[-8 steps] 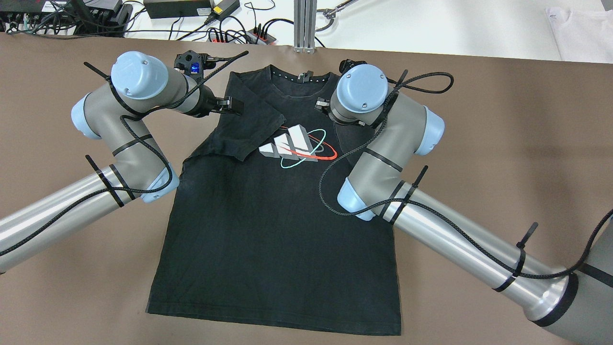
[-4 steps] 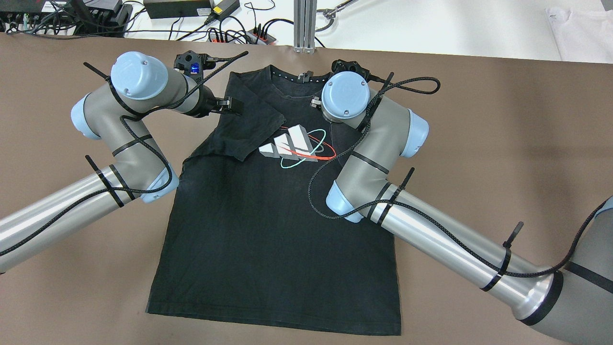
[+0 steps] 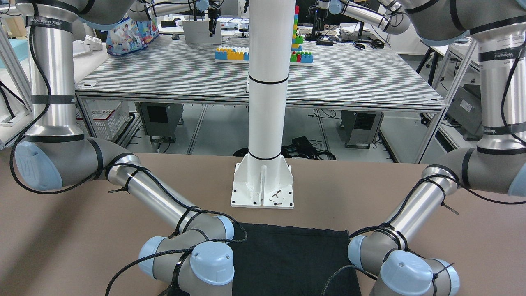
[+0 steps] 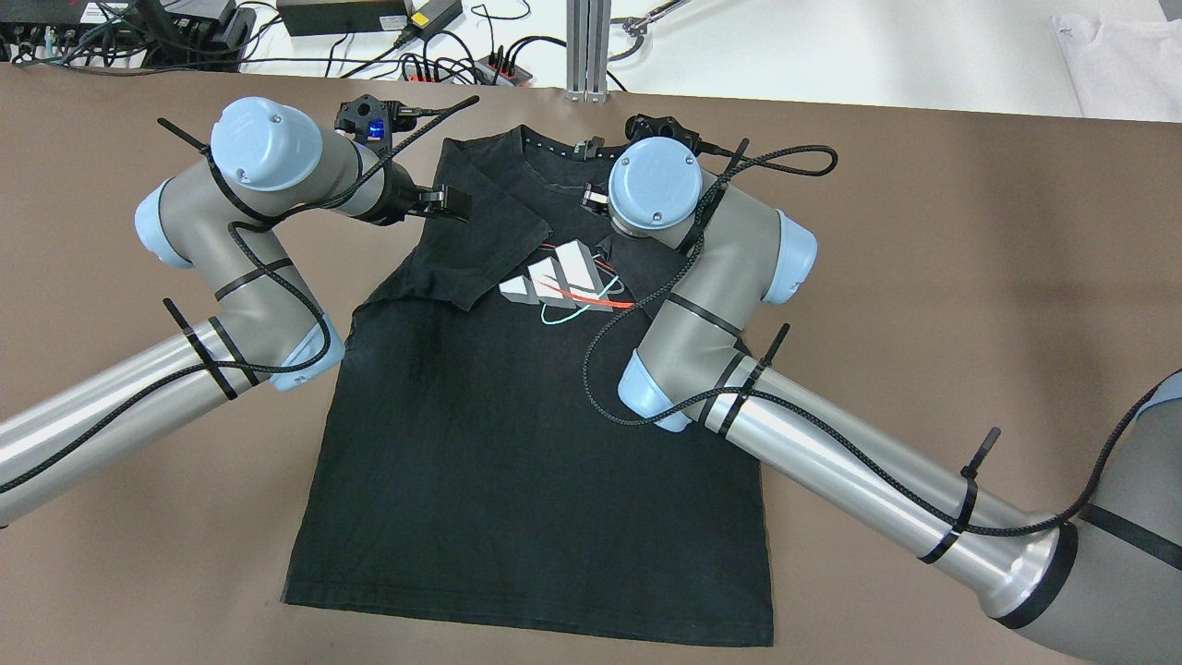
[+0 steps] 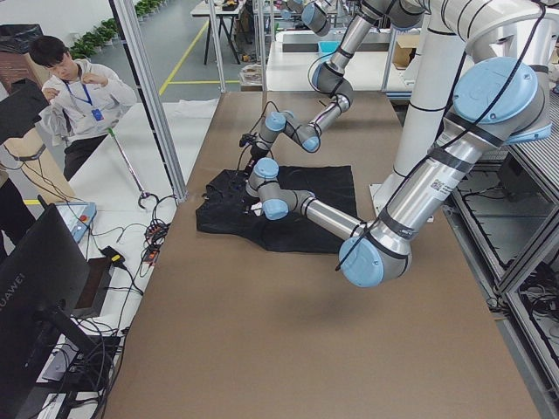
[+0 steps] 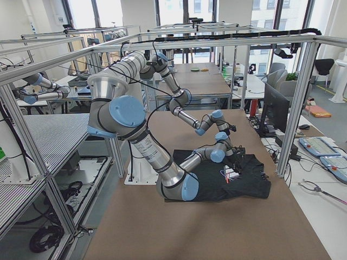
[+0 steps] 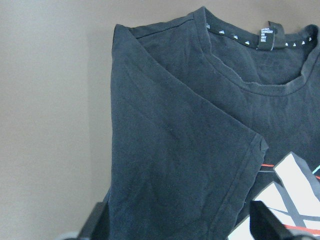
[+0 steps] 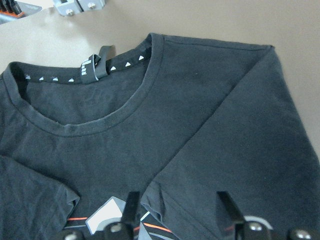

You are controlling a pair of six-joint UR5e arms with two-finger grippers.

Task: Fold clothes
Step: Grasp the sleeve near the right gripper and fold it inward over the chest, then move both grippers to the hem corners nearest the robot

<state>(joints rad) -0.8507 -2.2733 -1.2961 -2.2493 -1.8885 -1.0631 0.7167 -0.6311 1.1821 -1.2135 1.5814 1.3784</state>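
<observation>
- Overhead exterior view: the black T-shirt (image 4: 517,443) lies flat in the middle of the brown tabletop (image 4: 923,231). Its collar (image 4: 554,148) is toward the far edge and its bottom hem toward the robot's edge.
- Both sleeves are turned in over the chest. The left sleeve (image 7: 175,165) runs diagonally, and the right sleeve (image 8: 240,150) lies partly over the print (image 4: 559,286).
- The left gripper (image 7: 179,222) has its jaws wide apart, straddling the left sleeve with nothing clamped.
- The right gripper (image 8: 178,205) also has its jaws apart, with the right sleeve's hem between them. I cannot tell whether the fingertips touch the cloth.
- Risk: a fingertip that catches the soft fabric as it lifts away would likely drag the sleeve back out and undo the fold.
- Risk: the two sleeves sit at unequal angles. Folding the body over them as they lie would probably give a lopsided, lumpy bundle.
- Risk: the right arm's cable (image 4: 600,369) loops low over the chest. It could brush the shirt on a sweep and wrinkle or shift it.
</observation>
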